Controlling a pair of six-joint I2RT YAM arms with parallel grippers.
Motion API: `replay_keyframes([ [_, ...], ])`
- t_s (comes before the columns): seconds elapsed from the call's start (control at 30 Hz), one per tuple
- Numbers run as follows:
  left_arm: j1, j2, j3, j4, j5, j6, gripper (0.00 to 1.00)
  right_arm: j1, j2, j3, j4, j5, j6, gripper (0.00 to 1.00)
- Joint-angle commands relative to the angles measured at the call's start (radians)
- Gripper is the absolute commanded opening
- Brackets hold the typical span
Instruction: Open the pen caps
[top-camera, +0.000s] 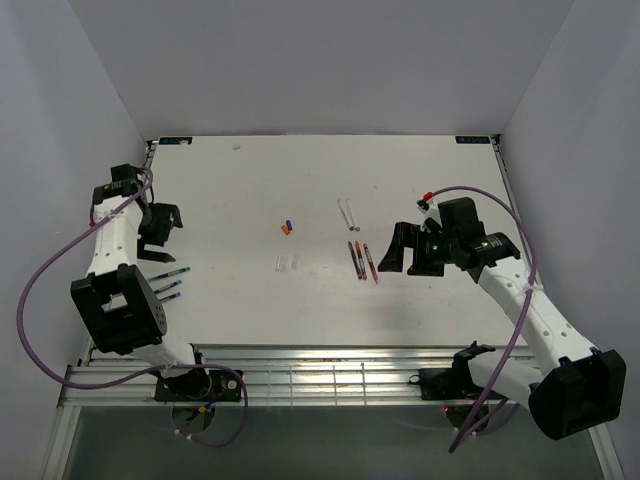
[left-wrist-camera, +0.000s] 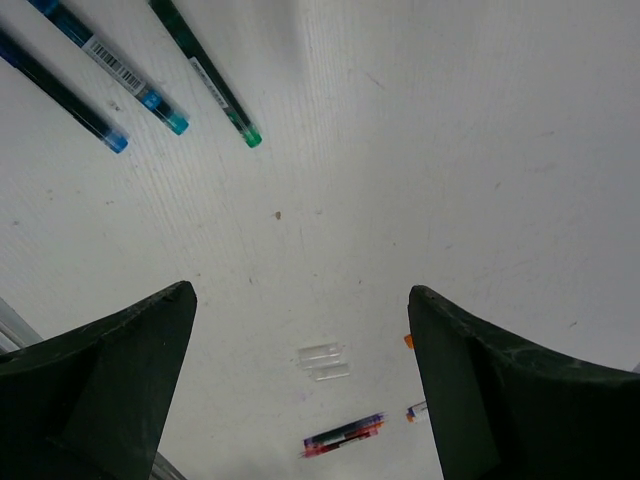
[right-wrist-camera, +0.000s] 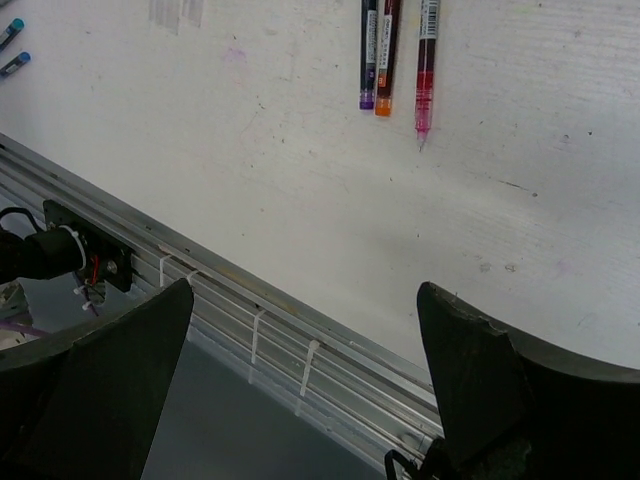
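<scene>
Blue and green pens (top-camera: 165, 283): three lie at the lower left of the top view, beside the left arm (top-camera: 115, 240). Their ends are coloured, but I cannot tell whether those are caps or bare tips, so this group is perhaps what is left to do.
Purple, orange and pink pens (right-wrist-camera: 385, 50): three lie side by side right of centre. Only the pink one's tip looks bare in the right wrist view, so I judge that one opened.
Right jaws: wide apart and holding nothing, at the end of the right arm (top-camera: 520, 300), just beside those three pens.
Left jaws: wide apart and empty, over bare bench (top-camera: 250, 180).
Pen caps (top-camera: 287, 227): blue and orange, they lie loose and close together at mid-frame, apart from every pen.
Clear pieces (top-camera: 287, 264): two small transparent things below the caps, too small to name.
White sticks (top-camera: 347, 213): two thin pale things higher up, and what they are is unclear.
</scene>
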Motion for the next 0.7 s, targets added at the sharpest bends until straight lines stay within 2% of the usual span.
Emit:
replay_keyframes([
  [0.0, 0.019, 0.028, 0.008, 0.020, -0.067, -0.112, 0.97, -0.003, 0.016, 0.068, -0.044, -0.015, -0.025, 0.98],
  [0.23, 0.024, 0.088, -0.003, 0.039, -0.098, -0.209, 0.96, -0.003, 0.056, 0.105, -0.098, 0.032, -0.080, 0.98],
  [0.53, 0.050, 0.117, -0.026, 0.060, -0.144, -0.230, 0.93, -0.004, 0.073, 0.108, -0.120, 0.055, -0.114, 0.97],
  [0.67, 0.066, 0.110, -0.093, 0.095, -0.139, -0.244, 0.92, -0.004, 0.087, 0.122, -0.134, 0.065, -0.129, 0.97],
])
